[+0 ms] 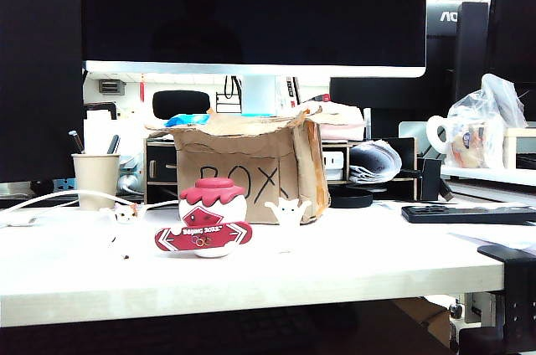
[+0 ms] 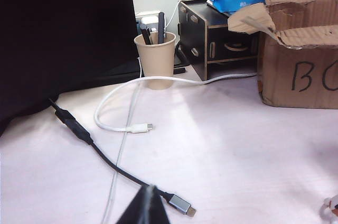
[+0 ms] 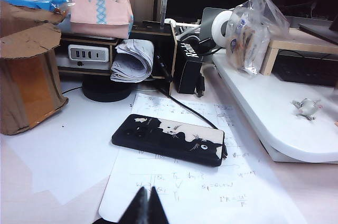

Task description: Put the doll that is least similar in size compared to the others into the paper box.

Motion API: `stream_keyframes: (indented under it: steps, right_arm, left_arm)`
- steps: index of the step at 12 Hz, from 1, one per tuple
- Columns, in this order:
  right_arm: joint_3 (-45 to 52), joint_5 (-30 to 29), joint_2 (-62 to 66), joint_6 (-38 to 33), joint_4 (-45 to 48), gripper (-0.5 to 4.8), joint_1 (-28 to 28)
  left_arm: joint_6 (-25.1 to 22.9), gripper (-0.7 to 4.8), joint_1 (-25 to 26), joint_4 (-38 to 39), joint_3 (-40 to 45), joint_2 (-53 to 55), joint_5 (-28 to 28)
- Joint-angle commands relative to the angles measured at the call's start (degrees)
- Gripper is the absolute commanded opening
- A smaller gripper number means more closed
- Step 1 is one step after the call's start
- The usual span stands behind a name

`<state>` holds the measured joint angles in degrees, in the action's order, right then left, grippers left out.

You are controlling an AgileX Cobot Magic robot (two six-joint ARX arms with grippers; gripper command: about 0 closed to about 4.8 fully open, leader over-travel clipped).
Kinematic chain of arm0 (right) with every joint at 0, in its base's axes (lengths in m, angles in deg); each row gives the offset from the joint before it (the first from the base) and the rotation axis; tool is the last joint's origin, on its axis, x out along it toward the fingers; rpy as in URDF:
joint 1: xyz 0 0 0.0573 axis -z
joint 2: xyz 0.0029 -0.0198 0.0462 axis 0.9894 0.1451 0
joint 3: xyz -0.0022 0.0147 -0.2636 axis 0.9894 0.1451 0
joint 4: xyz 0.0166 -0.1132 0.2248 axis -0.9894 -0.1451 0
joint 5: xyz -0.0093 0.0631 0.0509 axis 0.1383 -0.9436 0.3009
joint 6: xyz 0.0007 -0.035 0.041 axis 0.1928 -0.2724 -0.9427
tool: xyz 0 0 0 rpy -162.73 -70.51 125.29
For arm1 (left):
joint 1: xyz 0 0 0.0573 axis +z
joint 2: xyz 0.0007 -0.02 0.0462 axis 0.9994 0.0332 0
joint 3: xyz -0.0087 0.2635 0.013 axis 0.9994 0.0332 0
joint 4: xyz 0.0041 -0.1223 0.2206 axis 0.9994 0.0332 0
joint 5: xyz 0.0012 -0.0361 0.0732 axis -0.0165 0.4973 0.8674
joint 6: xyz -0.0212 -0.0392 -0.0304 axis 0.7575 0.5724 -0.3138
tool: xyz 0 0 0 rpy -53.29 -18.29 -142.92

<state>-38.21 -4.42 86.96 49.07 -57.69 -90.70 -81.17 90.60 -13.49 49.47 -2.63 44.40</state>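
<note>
Cardboard is seen behind the doll [image 1: 213,217], which stands on the table [image 1: 352,267] just in front of the box [image 1: 243,167], so nothing has been placed yet and the whole pick and drop is judged to remain. The left gripper [image 2: 145,208] is held low over the table near cables [image 2: 113,129], its fingers pressed together and empty; the right gripper [image 3: 145,205] is likewise closed and empty above a phone [image 3: 169,139], well apart from the doll
</note>
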Motion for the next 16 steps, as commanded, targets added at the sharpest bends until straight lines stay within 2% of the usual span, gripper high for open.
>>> stream_keyframes:
  steps: [1,11,12,13,14,16]
  right_arm:
    - [0.0,-0.3,0.0,-0.2,1.0,0.00,0.0]
    - [0.0,-0.3,0.0,-0.2,1.0,-0.01,0.0]
    - [0.0,-0.3,0.0,-0.2,1.0,-0.01,0.0]
    - [0.0,-0.4,0.0,-0.2,1.0,0.00,0.0]
    - [0.0,-1.2,0.0,-0.3,1.1,0.00,0.0]
    - [0.0,-6.6,0.0,-1.6,1.7,-0.01,-0.1]
  left_arm:
    - [-0.2,-0.05,0.1,-0.5,-0.1,0.0,-0.2]
    - [-0.2,-0.05,0.0,-0.5,0.0,0.0,-0.2]
    - [-0.2,-0.05,-2.8,-0.5,0.0,0.0,0.1]
    - [-0.2,-0.05,-17.8,-0.5,-0.1,0.0,0.0]
    - [-0.2,-0.05,-25.2,-0.5,-0.1,0.0,0.0]
    - [-0.2,-0.05,-28.7,-0.5,-0.1,2.9,0.0]
